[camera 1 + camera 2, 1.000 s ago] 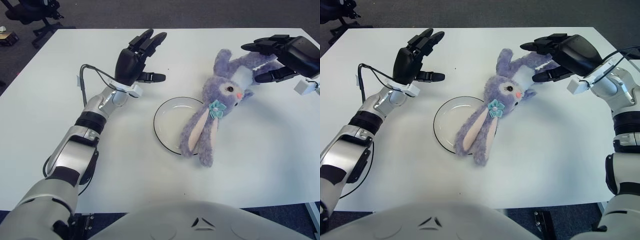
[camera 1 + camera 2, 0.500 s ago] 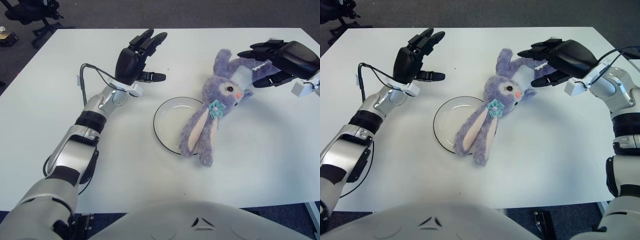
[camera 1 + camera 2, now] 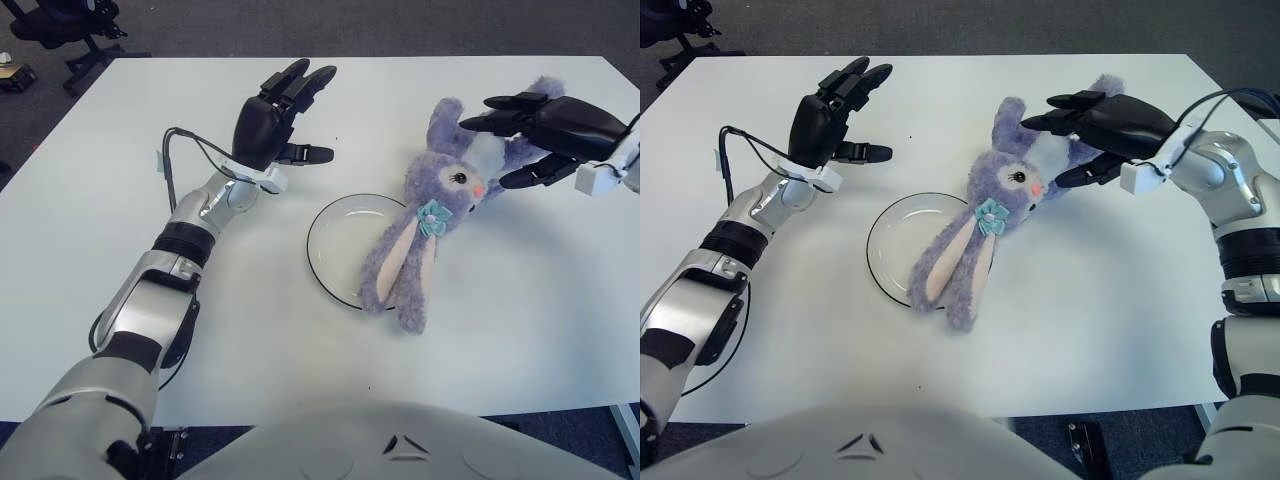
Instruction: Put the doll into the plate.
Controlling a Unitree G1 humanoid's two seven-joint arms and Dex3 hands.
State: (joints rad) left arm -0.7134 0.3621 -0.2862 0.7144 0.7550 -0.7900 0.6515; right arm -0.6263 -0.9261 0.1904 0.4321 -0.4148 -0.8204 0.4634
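Doll [image 3: 985,225] half across plate [image 3: 885,240] — right hand [image 3: 1105,125] spread over its body, left hand [image 3: 825,120] open.

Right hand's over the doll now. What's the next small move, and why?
Probably lower the right hand and close its fingers on the doll. The hand shows open over the doll's body, nothing grasped, and only the long ears overlap the plate. The left hand shows open, left of the plate.
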